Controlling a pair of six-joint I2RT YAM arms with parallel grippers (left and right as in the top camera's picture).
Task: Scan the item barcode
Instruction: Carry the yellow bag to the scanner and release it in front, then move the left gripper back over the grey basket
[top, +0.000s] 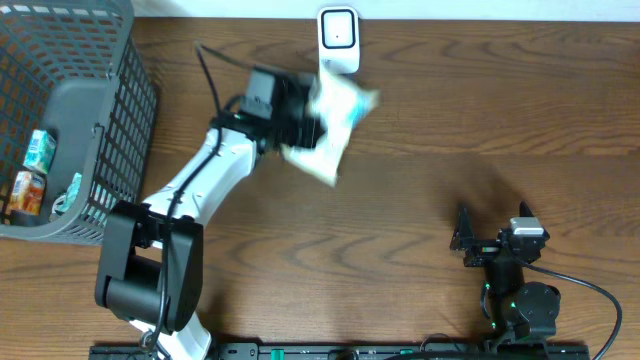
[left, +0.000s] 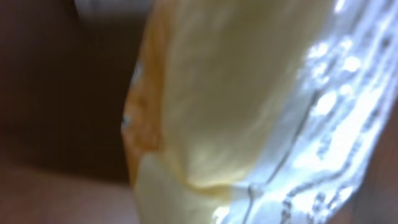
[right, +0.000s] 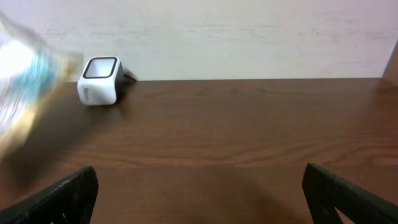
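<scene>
The soft, crinkled plastic packet (top: 335, 125) is showing white with teal print in the overhead view. Close up in the left wrist view it is filling the frame with pale yellow and an orange patch, edged by a clear, shiny seam; the picture is too blurred for any print or barcode to be read. The packet is hanging above the brown wooden table (top: 450, 130), tilted, with its upper corner lying just below the small white box-shaped scanner (top: 339, 40) at the table's far edge; whether the two are touching cannot be told. In the right wrist view it is appearing as a blurred white and teal shape at the left, beside the scanner.

The left gripper (top: 305, 118) is clamping the packet on its left side, jaws pressed together on the plastic, the white arm reaching up from the near edge.

The right gripper (top: 493, 225) is sitting well apart at the lower right, its dark fingers (right: 68, 199) spread wide and holding nothing, pointing across bare table towards the back wall.
</scene>
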